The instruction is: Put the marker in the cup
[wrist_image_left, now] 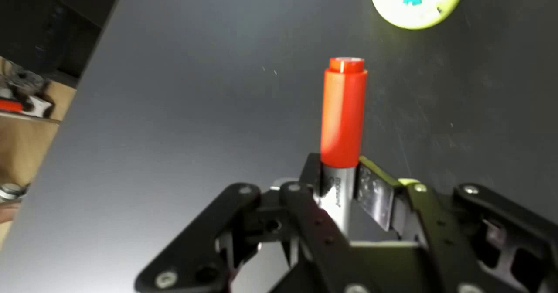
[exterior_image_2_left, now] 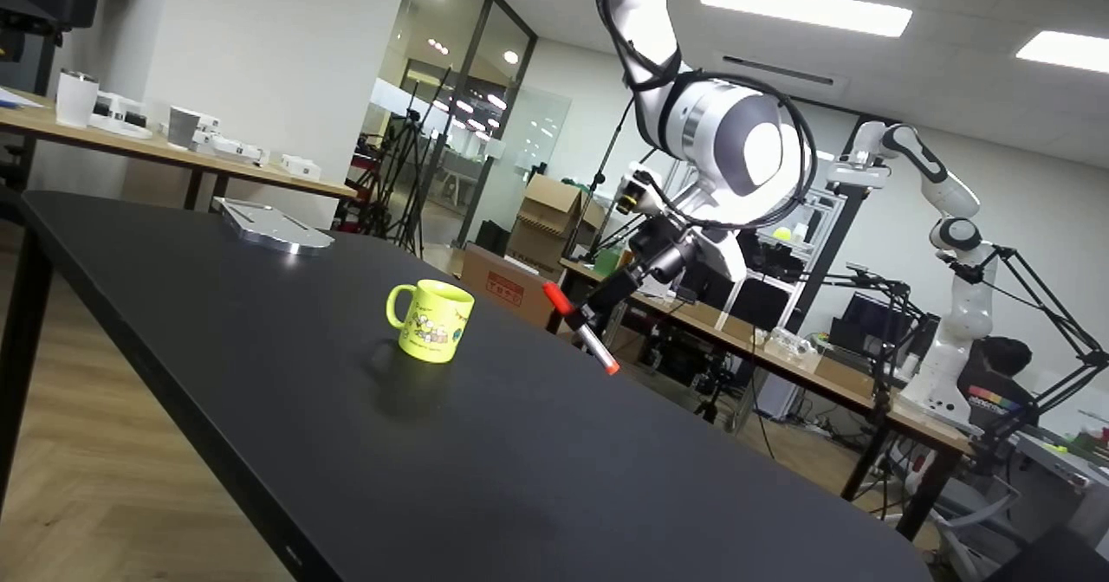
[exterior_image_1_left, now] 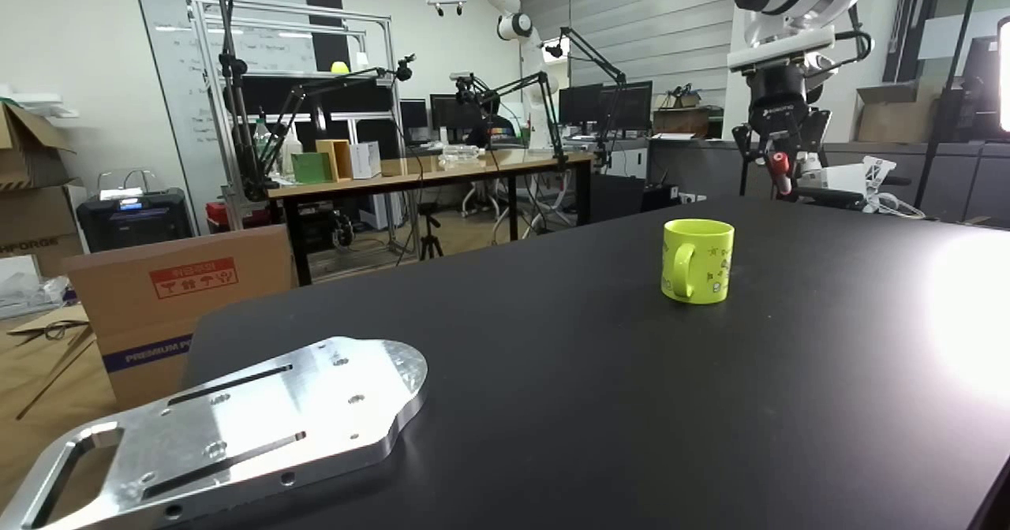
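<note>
Wrist view, marker (wrist_image_left: 342, 147), red-capped, silver-bodied (dark lettering along it)

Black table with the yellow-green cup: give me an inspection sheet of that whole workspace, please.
Surface: black table, bright glare showing in an exterior view.
Job's things: marker held tilted, apart from the cup, which stands upright on the table.
Clutter: silver metal plate lying flat near the table's edge.
End effector: gripping the marker's silver barrel.
Cables: black, looping around the robot arm.
Surroundings: cardboard box, second robot arm and a person in the background.
</note>
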`<state>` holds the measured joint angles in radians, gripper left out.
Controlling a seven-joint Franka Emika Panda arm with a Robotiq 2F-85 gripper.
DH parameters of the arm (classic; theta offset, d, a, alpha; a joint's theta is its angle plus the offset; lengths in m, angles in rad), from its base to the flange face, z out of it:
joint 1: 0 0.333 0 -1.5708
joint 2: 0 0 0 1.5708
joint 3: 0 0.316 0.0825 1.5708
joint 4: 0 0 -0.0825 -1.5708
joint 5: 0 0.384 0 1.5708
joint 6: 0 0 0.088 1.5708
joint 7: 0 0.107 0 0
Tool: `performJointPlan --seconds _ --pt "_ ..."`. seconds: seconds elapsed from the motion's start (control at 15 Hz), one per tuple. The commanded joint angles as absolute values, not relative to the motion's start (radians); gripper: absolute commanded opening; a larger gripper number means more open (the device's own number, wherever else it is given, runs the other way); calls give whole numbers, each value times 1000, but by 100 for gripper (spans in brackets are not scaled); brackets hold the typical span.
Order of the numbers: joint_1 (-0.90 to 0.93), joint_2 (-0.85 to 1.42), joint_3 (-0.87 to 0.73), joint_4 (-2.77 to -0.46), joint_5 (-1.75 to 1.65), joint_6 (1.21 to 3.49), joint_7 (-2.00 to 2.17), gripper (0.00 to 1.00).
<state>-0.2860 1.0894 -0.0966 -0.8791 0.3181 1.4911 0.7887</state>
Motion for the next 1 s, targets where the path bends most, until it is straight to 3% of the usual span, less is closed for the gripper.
performJointPlan --seconds 0.0,0.93 --pt "-286 1114 -79 -777 314 1273 799 6" --pt "-296 1208 33 -622 523 888 747 6"
